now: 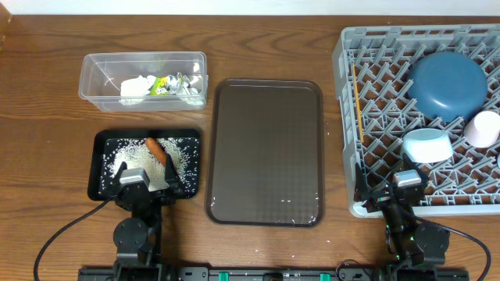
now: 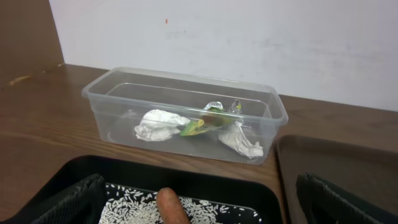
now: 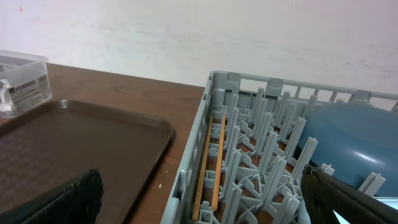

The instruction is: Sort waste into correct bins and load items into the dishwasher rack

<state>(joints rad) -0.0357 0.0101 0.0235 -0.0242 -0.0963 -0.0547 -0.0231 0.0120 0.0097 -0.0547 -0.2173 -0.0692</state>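
The clear tub holds a crumpled white napkin and yellow-green and silver wrappers. The black tray holds scattered white rice and the orange sausage. My left gripper hangs open over the tray's near edge. The grey rack holds the dark blue bowl, light blue bowl, white cup and chopsticks. My right gripper stands open at the rack's near left corner.
A large dark brown serving tray lies between the bins and the rack. Bare wooden table surrounds everything. A white wall rises behind the table in both wrist views.
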